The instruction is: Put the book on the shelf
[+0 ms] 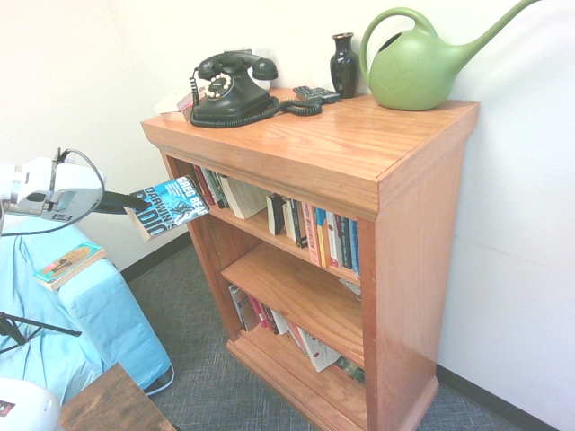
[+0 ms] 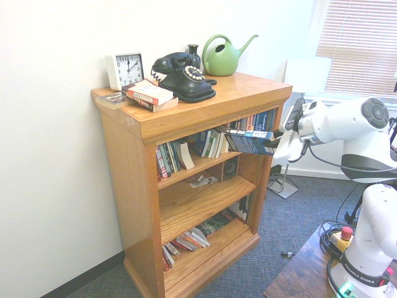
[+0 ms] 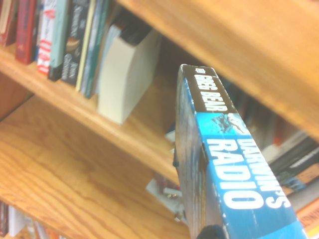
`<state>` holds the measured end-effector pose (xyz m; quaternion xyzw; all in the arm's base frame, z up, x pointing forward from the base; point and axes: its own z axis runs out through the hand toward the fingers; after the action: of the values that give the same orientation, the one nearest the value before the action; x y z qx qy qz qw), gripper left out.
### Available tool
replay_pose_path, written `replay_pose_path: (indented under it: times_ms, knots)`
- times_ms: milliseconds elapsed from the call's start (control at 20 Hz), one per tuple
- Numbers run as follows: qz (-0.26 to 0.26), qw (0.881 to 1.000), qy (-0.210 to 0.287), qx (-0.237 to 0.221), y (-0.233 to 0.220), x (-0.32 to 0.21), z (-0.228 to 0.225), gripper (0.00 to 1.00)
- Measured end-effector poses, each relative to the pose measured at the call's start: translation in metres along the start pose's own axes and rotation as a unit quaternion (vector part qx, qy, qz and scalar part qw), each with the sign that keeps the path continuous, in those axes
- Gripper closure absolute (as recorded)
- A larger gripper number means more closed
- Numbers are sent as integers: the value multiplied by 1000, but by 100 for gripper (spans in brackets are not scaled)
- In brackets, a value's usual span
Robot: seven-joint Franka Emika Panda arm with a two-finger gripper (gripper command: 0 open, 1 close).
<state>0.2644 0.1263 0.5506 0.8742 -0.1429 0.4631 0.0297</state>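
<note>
Book held in the air before the bookcase.
Gripper (image 1: 126, 203) clamped on the book (image 1: 171, 206), tilted, just outside the bookcase (image 1: 409, 233) front corner, level with the shelf (image 1: 260, 226); beyond, upright books (image 1: 328, 236) lined on that board.

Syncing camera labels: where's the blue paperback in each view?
First exterior: the book at left-centre, held out before the bookcase's top-left corner.
Second exterior: it sits right of centre, at the upper shelf opening.
Wrist: lower right, spine showing.
Shared landmark: leaning cream-edged book.
</note>
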Motion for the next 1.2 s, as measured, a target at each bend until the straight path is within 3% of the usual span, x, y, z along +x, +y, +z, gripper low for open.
replay_pose_path:
  times_ms: [350, 1200]
  knots:
    - [-9, 1000, -24, 1, 21, -1, 60, 100]
    - [-13, 998, -59, 7, 3, -26, 74, 100]
